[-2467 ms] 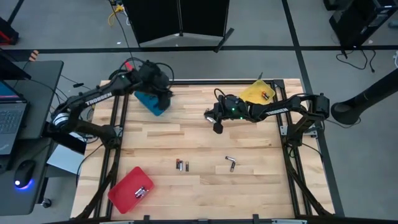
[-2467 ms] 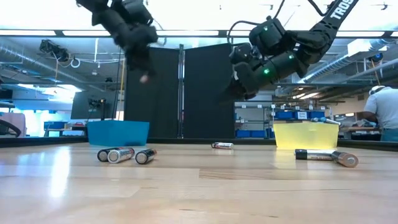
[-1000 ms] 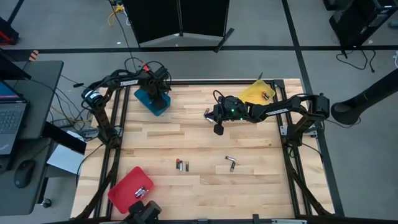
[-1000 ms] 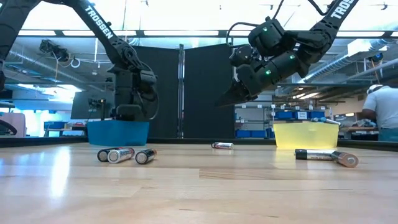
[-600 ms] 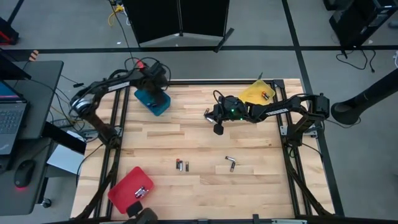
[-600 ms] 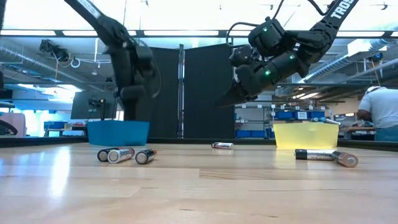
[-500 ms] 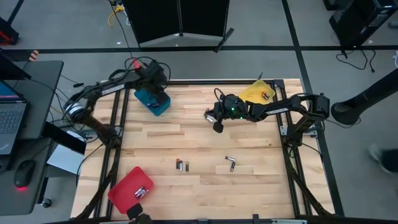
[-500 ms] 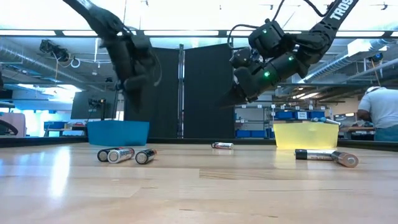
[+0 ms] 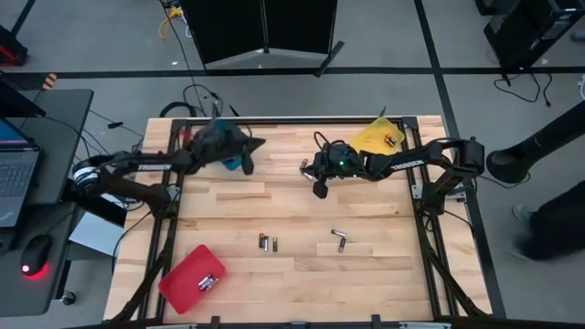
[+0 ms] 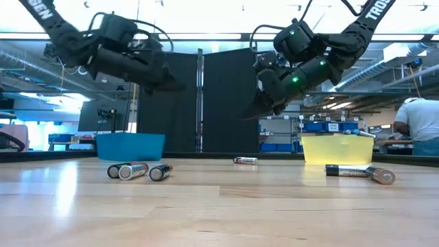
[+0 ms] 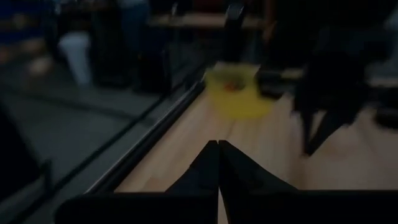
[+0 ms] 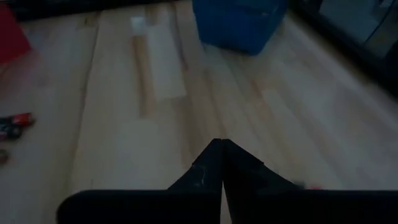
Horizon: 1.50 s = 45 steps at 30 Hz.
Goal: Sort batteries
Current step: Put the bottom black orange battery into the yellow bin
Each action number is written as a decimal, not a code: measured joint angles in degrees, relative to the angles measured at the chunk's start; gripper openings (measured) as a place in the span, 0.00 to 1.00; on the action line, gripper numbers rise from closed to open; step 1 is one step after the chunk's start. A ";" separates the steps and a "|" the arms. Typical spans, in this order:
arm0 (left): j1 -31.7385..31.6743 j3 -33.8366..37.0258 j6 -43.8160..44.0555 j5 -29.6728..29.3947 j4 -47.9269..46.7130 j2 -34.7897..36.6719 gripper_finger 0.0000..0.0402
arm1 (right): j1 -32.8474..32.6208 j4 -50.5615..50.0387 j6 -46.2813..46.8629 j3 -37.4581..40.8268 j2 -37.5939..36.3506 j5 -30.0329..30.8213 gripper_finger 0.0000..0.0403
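My left gripper [image 9: 260, 143] is shut and holds nothing. It points about level toward the table's right, in the air just above the blue tray [image 9: 228, 157] at the far left. My right gripper [image 9: 304, 167] is also shut on nothing and hangs over the far middle of the table, slanting down toward the left. Loose batteries lie on the wood: a group of three and two more [image 9: 340, 239] in the near middle. The red tray [image 9: 187, 279] at the near left holds batteries [image 9: 206, 281]. The yellow tray [image 9: 377, 137] at the far right holds one [image 9: 390, 140].
The table's black frame rails run along its left and right edges [image 9: 174, 210]. In the low view a person [image 10: 423, 123] stands far behind the table at the right. Bare wood lies between the two arms and the batteries.
My left gripper has risen out of the blue tray and tipped from pointing down to about level, now pointing toward the table's right. The right arm has kept still. The batteries on the table have not moved.
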<state>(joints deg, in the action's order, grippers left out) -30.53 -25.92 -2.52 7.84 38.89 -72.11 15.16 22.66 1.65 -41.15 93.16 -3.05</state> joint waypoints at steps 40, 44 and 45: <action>7.39 8.38 -0.22 -0.50 8.00 -0.24 0.02 | -12.54 -39.50 22.63 -16.31 -5.81 14.82 0.57; 7.23 8.38 -0.24 -0.84 8.07 -0.24 0.02 | -8.61 -39.50 22.62 -16.31 -5.81 14.82 0.60; 7.12 8.38 -0.24 -0.85 8.10 -0.24 0.02 | -7.53 -39.48 22.60 -16.31 -5.81 14.80 0.61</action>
<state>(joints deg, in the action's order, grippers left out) -23.41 -17.54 -2.76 6.98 46.99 -72.36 7.63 -16.82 24.25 -57.45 87.35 11.75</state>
